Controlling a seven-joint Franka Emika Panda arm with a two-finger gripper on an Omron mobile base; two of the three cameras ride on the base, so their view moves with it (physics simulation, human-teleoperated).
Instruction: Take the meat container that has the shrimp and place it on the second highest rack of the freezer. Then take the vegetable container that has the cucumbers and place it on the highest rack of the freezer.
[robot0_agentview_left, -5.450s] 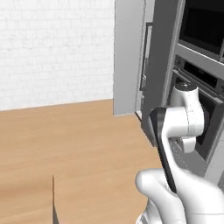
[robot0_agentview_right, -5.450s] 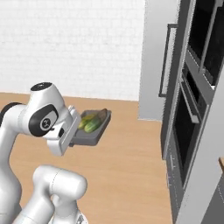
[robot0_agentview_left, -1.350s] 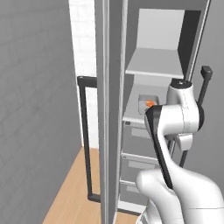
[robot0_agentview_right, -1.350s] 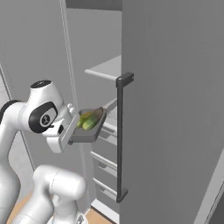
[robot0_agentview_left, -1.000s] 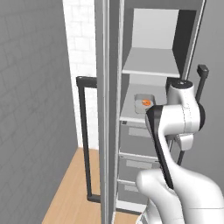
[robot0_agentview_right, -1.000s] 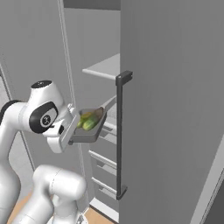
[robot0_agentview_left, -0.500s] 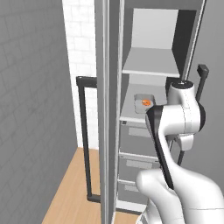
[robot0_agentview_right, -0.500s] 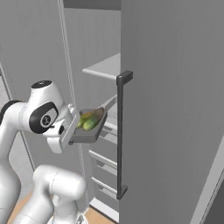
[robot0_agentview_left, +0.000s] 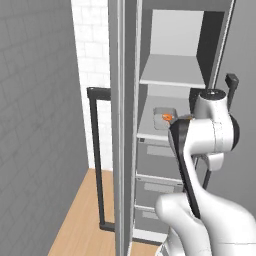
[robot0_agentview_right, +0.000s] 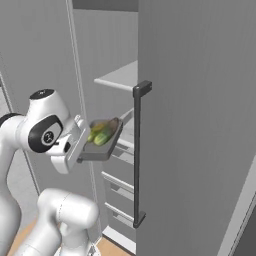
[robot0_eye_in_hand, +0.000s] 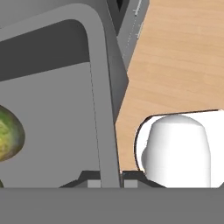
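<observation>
My gripper (robot0_agentview_right: 81, 148) is shut on the rim of a grey vegetable container (robot0_agentview_right: 102, 142) with green cucumbers (robot0_agentview_right: 101, 135) in it, held out level in front of the open freezer. In the hand view the container's rim (robot0_eye_in_hand: 103, 109) runs down between my finger tips (robot0_eye_in_hand: 110, 180), and a cucumber (robot0_eye_in_hand: 8, 131) lies at the left. The meat container (robot0_agentview_left: 164, 116) with orange shrimp stands on the second highest rack (robot0_agentview_left: 148, 131). The highest rack (robot0_agentview_left: 172, 75) above it is bare.
Closed drawers (robot0_agentview_left: 157, 161) sit below the racks. An open freezer door (robot0_agentview_left: 121, 125) with a dark handle (robot0_agentview_left: 96, 155) stands left of the arm. Another door (robot0_agentview_right: 200, 125) with a long handle (robot0_agentview_right: 136, 155) stands right of the held container. Wood floor (robot0_eye_in_hand: 175, 57) lies below.
Since the earliest frames the base has driven round from the oven side to the open freezer. Over the last second the views barely shift, and the cucumber container stays in my gripper.
</observation>
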